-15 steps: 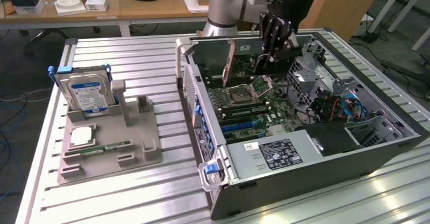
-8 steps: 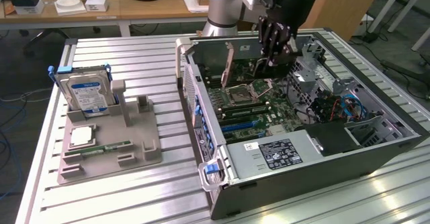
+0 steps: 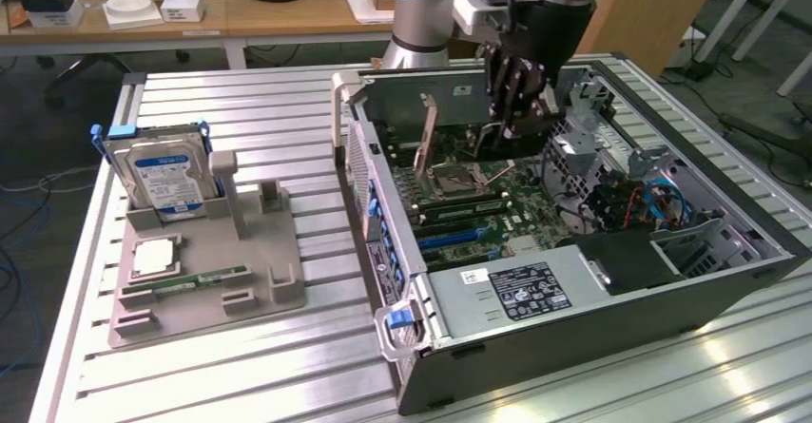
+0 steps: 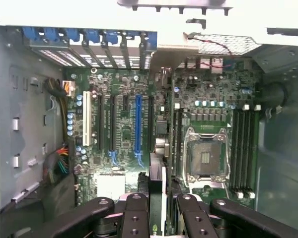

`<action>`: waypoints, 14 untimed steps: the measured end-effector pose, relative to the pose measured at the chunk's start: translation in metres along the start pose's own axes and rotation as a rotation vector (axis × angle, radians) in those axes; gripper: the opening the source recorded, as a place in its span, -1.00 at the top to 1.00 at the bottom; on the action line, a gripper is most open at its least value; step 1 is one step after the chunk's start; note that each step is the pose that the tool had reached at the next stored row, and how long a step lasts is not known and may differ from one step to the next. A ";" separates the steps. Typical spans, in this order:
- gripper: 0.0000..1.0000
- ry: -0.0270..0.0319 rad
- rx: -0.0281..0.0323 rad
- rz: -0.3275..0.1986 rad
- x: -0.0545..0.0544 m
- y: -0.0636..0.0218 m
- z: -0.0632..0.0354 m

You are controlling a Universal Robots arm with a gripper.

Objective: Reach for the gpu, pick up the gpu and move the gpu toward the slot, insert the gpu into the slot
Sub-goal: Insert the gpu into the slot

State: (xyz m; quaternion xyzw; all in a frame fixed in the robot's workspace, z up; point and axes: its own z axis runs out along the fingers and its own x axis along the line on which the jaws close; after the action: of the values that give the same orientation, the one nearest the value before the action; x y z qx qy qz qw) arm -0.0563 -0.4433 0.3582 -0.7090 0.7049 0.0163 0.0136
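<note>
- Gripper (image 4: 159, 203), nearest the lens, is closed on the gpu (image 4: 157, 171), which is held edge-on inside the open computer case (image 3: 609, 333).
- The gpu's long axis runs parallel to the blue slot (image 4: 137, 124), just beside it on the CPU socket (image 4: 204, 157) side.
- Writing: the hard drive (image 3: 163, 178) has a blue label and the power supply (image 3: 520, 290) a sticker; neither is legible.

FREE: open case (image 3: 596, 333) above motherboard (image 3: 508, 200) | BLOCKED: metal cage (image 3: 590, 143) just beside claw (image 3: 518, 126) holding gpu (image 4: 157, 188); rear wall (image 3: 359, 147) near
</note>
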 end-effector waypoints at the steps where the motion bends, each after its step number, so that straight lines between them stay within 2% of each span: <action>1: 0.47 -0.0002 0.0001 0.000 0.001 0.0006 0.0017; 7: 0.47 0.0000 -0.0009 0.000 0.005 0.0067 0.0124; 14: 0.47 -0.0003 -0.0007 0.000 0.016 0.0119 0.0219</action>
State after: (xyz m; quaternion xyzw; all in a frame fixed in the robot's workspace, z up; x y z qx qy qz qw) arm -0.0683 -0.4584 0.3356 -0.7090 0.7049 0.0167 0.0135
